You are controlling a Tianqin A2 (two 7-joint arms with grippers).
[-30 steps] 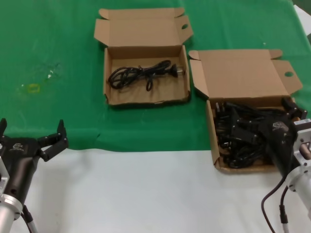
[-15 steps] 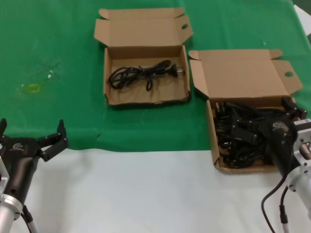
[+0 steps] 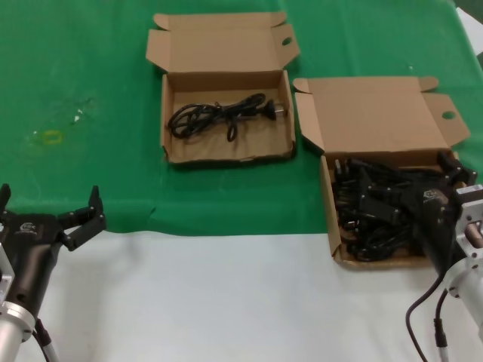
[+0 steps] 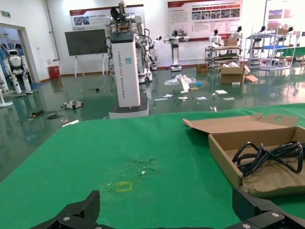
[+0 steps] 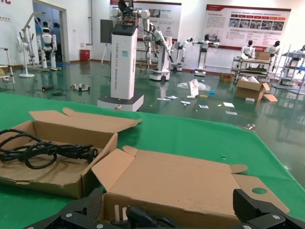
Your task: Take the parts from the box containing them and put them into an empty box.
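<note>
While the right gripper (image 3: 407, 197) sits low over the full box (image 3: 333, 219), jaws spread wide among the cords (image 3: 366, 226) and closed on nothing, it should settle on one plug before closing. Left of that box, the other box (image 3: 226, 154) holds one cord (image 3: 219, 115); farther left the left gripper (image 3: 49, 205) waits open and unladen. From the left wrist, that cord (image 4: 269, 155) lies loose. From the right wrist, pale plug pins show between the wide fingers (image 5: 81, 207), so a centred pinch looks wise.
</note>
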